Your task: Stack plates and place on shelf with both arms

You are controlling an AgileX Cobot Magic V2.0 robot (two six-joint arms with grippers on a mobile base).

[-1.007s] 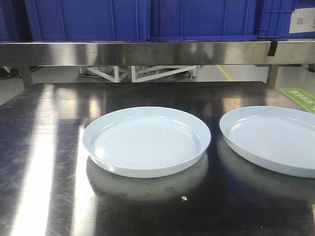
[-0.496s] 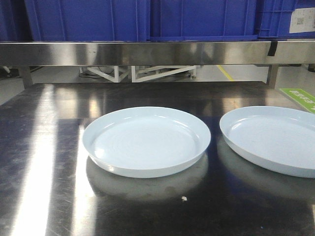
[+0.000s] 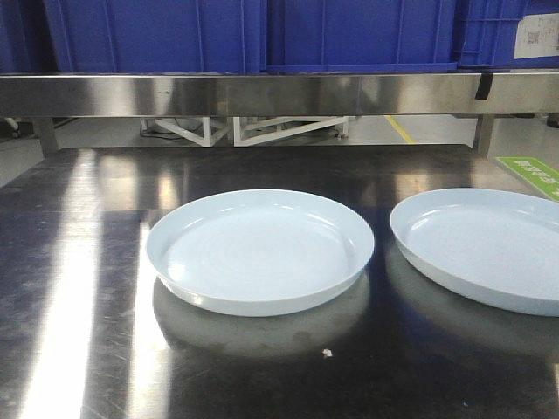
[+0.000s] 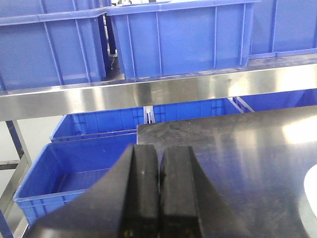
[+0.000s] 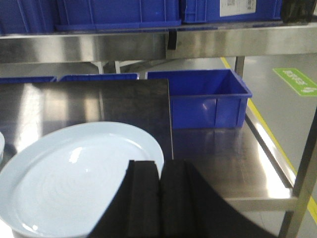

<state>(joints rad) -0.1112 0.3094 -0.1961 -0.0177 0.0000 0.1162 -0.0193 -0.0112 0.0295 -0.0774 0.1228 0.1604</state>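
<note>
Front view is showing a left plate point(image 3: 260, 251) and right plate point(image 3: 480, 244) lying apart on the table point(image 3: 79, 288), unstacked, while left gripper point(image 4: 158, 173) and right gripper point(image 5: 159, 198) are hovering fully closed and empty, risking shoving a glossy rim unless opening first.

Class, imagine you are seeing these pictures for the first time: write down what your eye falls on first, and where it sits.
One pale blue plate lies near the middle of the dark steel table, a second plate apart at its right, cut off by the front view's edge. Above and behind, deep blue bins line a steel shelf. In each wrist view black jaws stand shut, holding nothing.
</note>
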